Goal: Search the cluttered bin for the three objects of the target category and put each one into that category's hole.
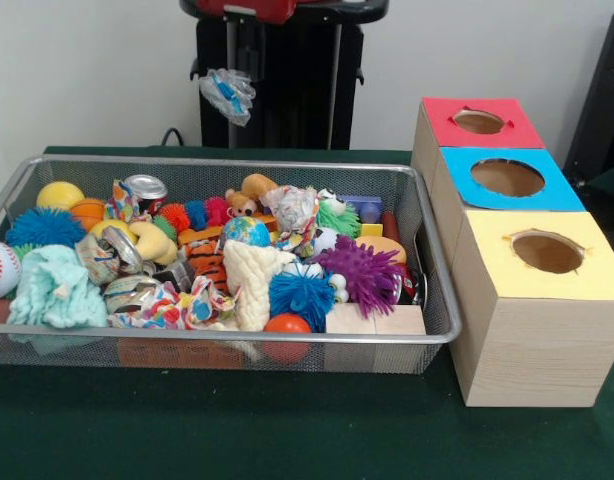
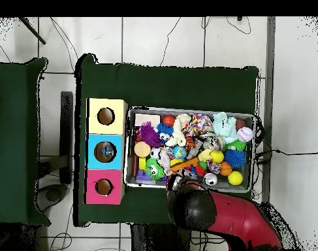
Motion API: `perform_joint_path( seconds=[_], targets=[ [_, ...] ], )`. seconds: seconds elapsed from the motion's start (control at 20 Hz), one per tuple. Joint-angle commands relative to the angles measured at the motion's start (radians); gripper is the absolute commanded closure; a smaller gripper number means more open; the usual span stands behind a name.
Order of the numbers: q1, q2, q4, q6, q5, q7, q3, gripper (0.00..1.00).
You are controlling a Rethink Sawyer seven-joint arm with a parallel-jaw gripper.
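While the arm [image 2: 230, 219] hides its gripper [image 1: 227, 95] overhead, jaws pinch crumpled plastic [image 1: 228, 97] high behind the bin [image 1: 437, 330]; 3 holes show.

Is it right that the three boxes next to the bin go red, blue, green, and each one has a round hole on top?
Almost. The third box has a yellow top, not green; the front view shows it plainly. The other two are red and blue, each with a round hole on top, and all three stand beside the wire bin.
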Motion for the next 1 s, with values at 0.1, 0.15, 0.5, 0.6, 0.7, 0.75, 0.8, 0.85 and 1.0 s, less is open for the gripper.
perform_joint_path(
  seconds=[0.1, 0.15, 0.5, 0.6, 0.7, 0.75, 0.8, 0.85, 1.0],
  targets=[
    [0.075, -0.030, -0.098, 0.209, 0.067, 0.065, 0.065, 1.00],
    [0.082, -0.023, -0.099, 0.200, 0.069, 0.071, 0.061, 1.00],
    [0.144, -0.010, -0.105, 0.188, 0.082, 0.125, 0.025, 1.00],
    [0.159, 0.013, -0.120, 0.177, 0.080, 0.141, 0.017, 1.00],
    [0.173, 0.036, -0.127, 0.157, 0.081, 0.154, 0.010, 1.00],
    [0.186, 0.044, -0.129, 0.146, 0.080, 0.166, 0.003, 1.00],
    [0.197, 0.049, -0.133, 0.141, 0.081, 0.175, -0.003, 1.00],
    [0.211, 0.048, -0.128, 0.132, 0.082, 0.188, -0.011, 1.00],
    [0.244, 0.073, -0.150, 0.119, 0.088, 0.213, -0.026, 1.00]
  ],
)
